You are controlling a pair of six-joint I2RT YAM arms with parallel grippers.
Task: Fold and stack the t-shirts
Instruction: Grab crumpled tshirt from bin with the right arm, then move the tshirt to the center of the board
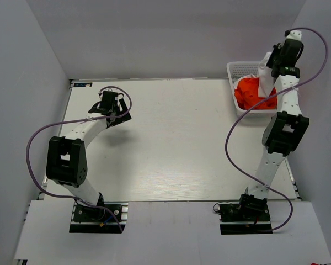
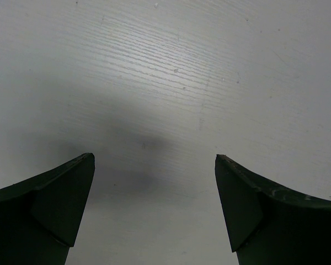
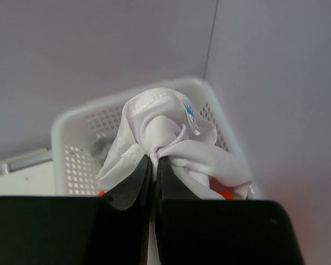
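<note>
White shirt (image 3: 176, 138): a bunched fold is pinched between the jaws of the right claw (image 3: 154, 161), with the neck label showing just past the fingertips. The rest is draped down below the claw.
Right claw: closed almost fully, with only thin cloth kept between the jaws. It is held above the far end of the basket (image 3: 71, 127), close to the side wall.
Orange shirts (image 1: 252, 91): crumpled inside the basket, under the claw and on its near side. Their number cannot be told.
Basket: white plastic lattice, set directly beneath the claw.
Table (image 1: 176, 143): pale wood grain, spread out from the claw's near side towards the other arm. No folded shirt or stack is seen on it.
Left claw (image 2: 154, 160): well apart from the right claw, across the table. Its jaws are spread wide with nothing between them, and it is poised just over the tabletop.
Done so far: judged to be the very start. One shirt has been gripped but not yet drawn clear of the basket.
Left to do: every shirt is to be taken out, laid flat, folded and stacked.
</note>
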